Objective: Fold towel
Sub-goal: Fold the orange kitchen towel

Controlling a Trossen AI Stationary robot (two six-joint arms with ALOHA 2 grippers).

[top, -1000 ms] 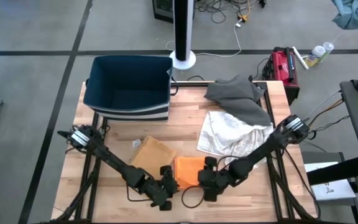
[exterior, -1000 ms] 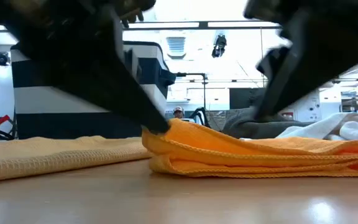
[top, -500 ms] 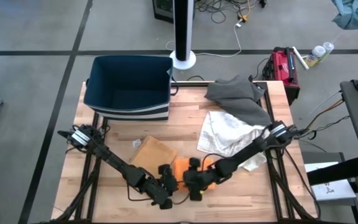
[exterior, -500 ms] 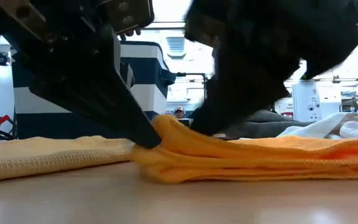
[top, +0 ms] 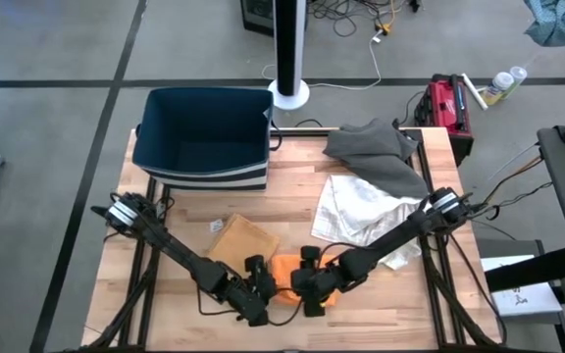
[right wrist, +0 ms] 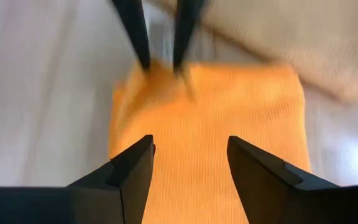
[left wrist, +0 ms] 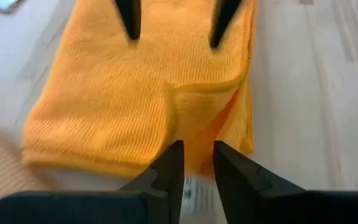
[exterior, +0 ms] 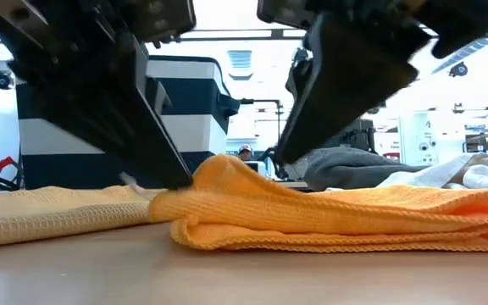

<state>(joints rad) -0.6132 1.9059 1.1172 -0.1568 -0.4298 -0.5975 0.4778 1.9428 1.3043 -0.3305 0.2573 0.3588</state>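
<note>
We work on a wooden desk (top: 175,230) with a dark bin (top: 202,135) at the back, a grey cloth (top: 373,149) and a white towel (top: 361,211) still crumpled at the right, and a tan cloth (top: 238,240) lying flat beside our job. The orange towel (top: 297,275) sits at the front edge, already doubled into a thick layered pad, so we judge this fold nearly done; squaring it up remains. Our left gripper (left wrist: 196,163) is at the towel's raised fold, fingers slightly apart, holding nothing. Our right gripper (right wrist: 190,163) hovers just over the pad, fingers spread wide, holding nothing.
</note>
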